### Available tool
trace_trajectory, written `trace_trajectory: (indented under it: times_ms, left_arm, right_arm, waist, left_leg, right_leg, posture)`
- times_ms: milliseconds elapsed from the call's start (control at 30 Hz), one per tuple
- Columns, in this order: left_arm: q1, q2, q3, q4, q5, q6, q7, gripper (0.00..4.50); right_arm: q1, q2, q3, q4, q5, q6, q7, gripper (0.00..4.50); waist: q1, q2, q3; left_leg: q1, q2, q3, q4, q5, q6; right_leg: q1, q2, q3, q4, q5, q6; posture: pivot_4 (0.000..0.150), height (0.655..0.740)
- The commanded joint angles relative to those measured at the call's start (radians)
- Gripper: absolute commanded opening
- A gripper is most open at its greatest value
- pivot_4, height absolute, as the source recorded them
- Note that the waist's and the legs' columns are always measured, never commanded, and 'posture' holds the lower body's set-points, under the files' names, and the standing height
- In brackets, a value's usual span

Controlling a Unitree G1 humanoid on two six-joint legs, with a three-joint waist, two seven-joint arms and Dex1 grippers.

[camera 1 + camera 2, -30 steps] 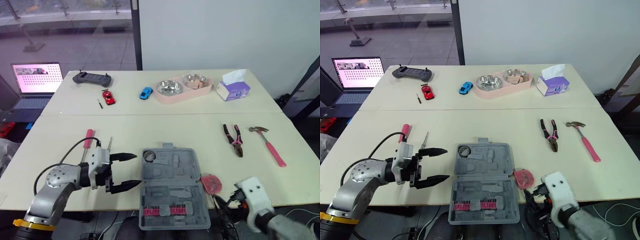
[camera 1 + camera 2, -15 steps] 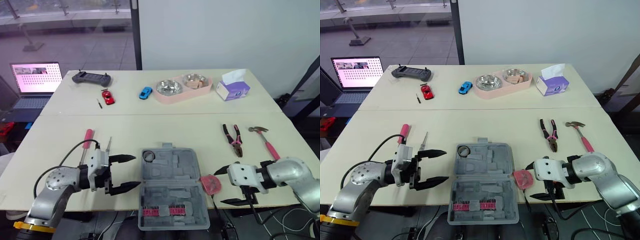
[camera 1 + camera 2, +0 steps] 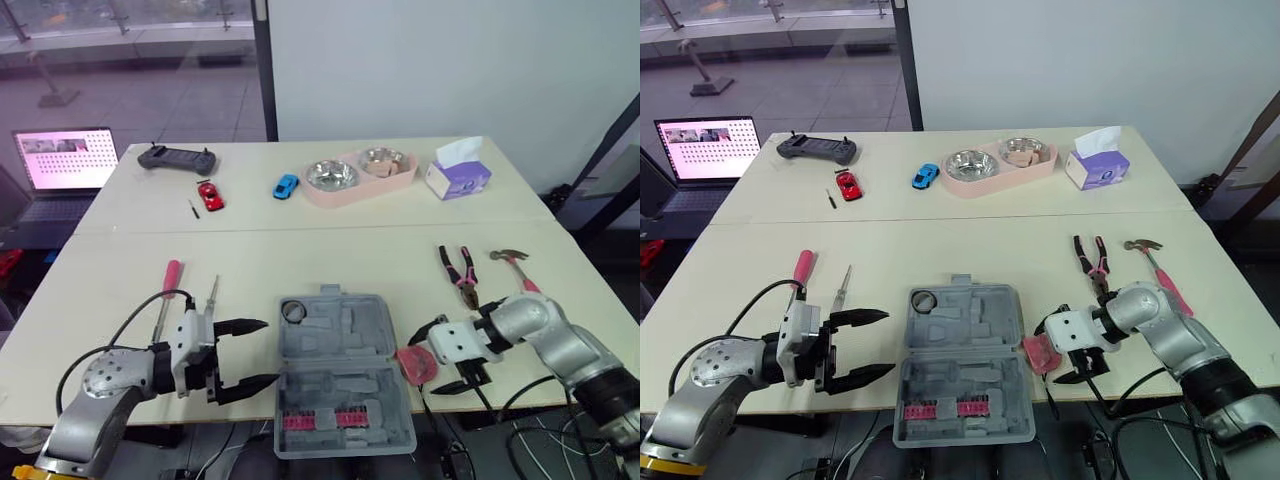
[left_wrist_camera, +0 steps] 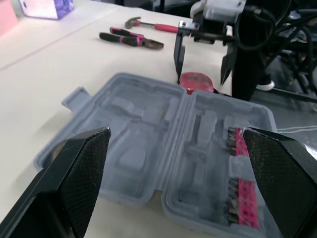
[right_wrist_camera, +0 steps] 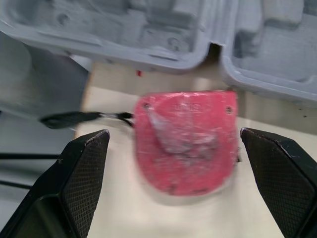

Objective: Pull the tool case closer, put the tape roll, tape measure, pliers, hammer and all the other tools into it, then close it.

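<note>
1. The grey tool case (image 3: 345,375) lies open and flat at the near edge of the tabletop (image 3: 330,260), about the middle; a row of pink bits (image 3: 320,420) sits in its near half.
2. A black tape roll (image 3: 292,312) rests in the case's far left corner.
3. The red tape measure (image 3: 416,363) lies on the tabletop just right of the case, by the hinge line.
4. The right gripper (image 3: 437,358) is spread wide and points left at the tape measure, one finger on each side of it; it grasps nothing, and whether a fingertip touches it I cannot tell.
5. The left gripper (image 3: 268,352) is likewise released, its fingers wide apart, hanging just left of the case and pointing at it.
6. The pliers (image 3: 460,278) and the hammer (image 3: 520,275) lie on the right, farther back; the right arm covers part of the hammer's pink handle.
7. A red-handled screwdriver (image 3: 170,285) and a thin screwdriver (image 3: 212,293) lie on the left, beyond the left gripper.
8. Along the far side: a laptop (image 3: 60,165), a controller (image 3: 177,158), a red toy car (image 3: 210,194), a blue toy car (image 3: 286,186), a pink double bowl (image 3: 360,175), a tissue box (image 3: 458,178).
</note>
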Motion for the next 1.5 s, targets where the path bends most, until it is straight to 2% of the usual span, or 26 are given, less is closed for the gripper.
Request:
trace_trajectory:
  times_ms: [33,267,367,433,667,733,800,900,967,1067,1133,1233,1333,1500]
  left_arm:
    - [-0.003,0.007,0.008,-0.065,-0.016,0.026,0.032,4.50]
    - [-0.012,0.014,0.018,-0.106,-0.028,0.074,0.062,4.50]
    - [-0.013,0.015,0.020,-0.109,-0.027,0.080,0.067,4.50]
    - [-0.015,0.013,0.019,-0.111,-0.027,0.083,0.071,4.50]
    - [-0.034,0.010,0.012,-0.112,-0.027,0.101,0.079,4.50]
    - [-0.042,0.010,0.014,-0.104,-0.026,0.105,0.080,4.50]
    - [-0.050,0.010,0.020,-0.090,-0.024,0.107,0.084,4.50]
    - [-0.091,0.003,0.020,-0.035,0.001,0.095,0.099,4.50]
    - [-0.131,0.001,0.007,0.019,0.035,0.066,0.100,4.50]
    - [-0.177,-0.014,0.003,0.070,0.034,0.056,0.098,4.50]
    - [-0.201,-0.020,-0.007,0.110,0.049,0.031,0.082,4.50]
    - [-0.230,-0.022,-0.025,0.158,0.062,-0.004,0.047,4.50]
    - [-0.246,-0.026,-0.033,0.186,0.066,-0.029,0.021,4.50]
    - [-0.248,-0.031,-0.044,0.211,0.076,-0.066,-0.002,4.50]
  right_arm:
    - [-0.045,0.012,0.009,0.048,-0.019,-0.048,0.018,4.46]
    - [-0.063,0.024,0.048,0.103,-0.035,-0.080,0.059,4.46]
    - [-0.057,0.027,0.047,0.101,-0.035,-0.087,0.058,3.64]
    - [-0.054,0.034,0.043,0.094,-0.028,-0.075,0.054,2.84]
    - [-0.022,-0.009,-0.011,-0.013,0.025,0.011,0.062,2.83]
    - [-0.004,-0.040,-0.043,-0.084,0.046,0.088,0.057,2.83]
    - [0.008,-0.075,-0.089,-0.204,0.061,0.268,0.034,2.83]
    - [-0.021,-0.081,-0.180,-0.445,0.164,0.669,-0.027,2.83]
    - [-0.070,-0.073,-0.180,-0.570,0.185,0.912,-0.061,2.83]
    - [-0.182,-0.048,-0.074,-0.627,0.103,1.034,-0.112,2.83]
    - [-0.293,0.001,0.022,-0.582,0.045,1.116,-0.145,2.83]
    - [-0.404,0.024,0.172,-0.506,-0.051,1.059,-0.116,2.83]
    - [-0.504,0.106,0.279,-0.402,-0.093,1.060,-0.098,2.83]
    - [-0.553,0.147,0.383,-0.266,-0.177,0.947,-0.067,2.83]
  waist:
    - [0.002,0.000,0.000]
    - [0.002,0.000,0.000]
    - [0.000,0.000,0.000]
    - [0.001,0.000,0.000]
    - [0.002,0.000,0.000]
    - [0.003,0.001,0.000]
    - [0.003,0.001,0.001]
    - [0.002,0.002,0.001]
    - [-0.002,0.002,0.001]
    - [-0.001,0.002,0.001]
    - [-0.004,0.002,0.001]
    - [0.000,0.002,0.001]
    - [-0.001,0.002,0.001]
    - [0.002,0.002,0.001]
  left_leg:
    - [0.000,0.000,0.000,0.000,0.000,0.000]
    - [0.000,0.000,0.000,0.000,0.000,-0.001]
    - [0.000,0.000,0.000,0.000,0.001,-0.001]
    - [0.000,0.000,0.000,0.000,0.001,-0.001]
    - [0.000,0.000,0.000,0.000,0.001,-0.001]
    - [0.000,0.000,0.000,0.000,0.001,-0.001]
    - [0.000,0.000,0.000,0.000,0.001,-0.001]
    - [0.000,0.000,0.000,0.000,0.001,-0.002]
    - [0.000,0.001,0.000,0.000,0.001,-0.002]
    - [0.000,0.002,-0.001,0.000,0.001,-0.002]
    - [-0.001,0.002,-0.001,-0.001,0.001,-0.002]
    - [-0.003,0.001,0.000,-0.001,0.001,-0.002]
    - [-0.003,0.001,0.000,-0.001,0.001,-0.002]
    - [-0.004,0.001,0.000,-0.001,0.001,-0.002]
  right_leg:
    - [0.000,0.000,0.000,0.000,0.000,0.001]
    - [0.000,0.000,0.000,0.000,0.000,0.001]
    - [0.000,0.000,0.000,0.000,0.001,0.001]
    - [0.000,0.000,0.000,0.000,0.001,0.001]
    - [0.000,0.000,0.000,0.000,0.001,0.001]
    - [0.000,0.000,0.000,0.000,0.001,0.001]
    - [0.000,0.000,0.000,0.000,0.001,0.001]
    - [0.000,-0.001,0.000,0.000,0.001,0.001]
    - [-0.002,0.000,0.000,0.000,0.002,-0.002]
    - [-0.002,0.002,-0.001,0.000,0.001,-0.005]
    - [-0.003,0.001,0.000,0.000,0.001,-0.005]
    - [-0.005,0.001,0.000,0.000,0.001,-0.005]
    - [-0.005,0.001,0.000,0.000,0.003,-0.002]
    - [-0.005,0.001,0.000,0.000,0.003,-0.002]
  posture:
    - [0.150,0.7400]
    - [0.150,0.7400]
    - [0.150,0.7400]
    - [0.150,0.7400]
    - [0.150,0.7400]
    - [0.150,0.7400]
    - [0.150,0.7400]
    - [0.150,0.7400]
    - [0.150,0.7400]
    - [0.150,0.7400]
    - [0.150,0.7400]
    - [0.150,0.7400]
    - [0.150,0.7400]
    - [0.150,0.7400]
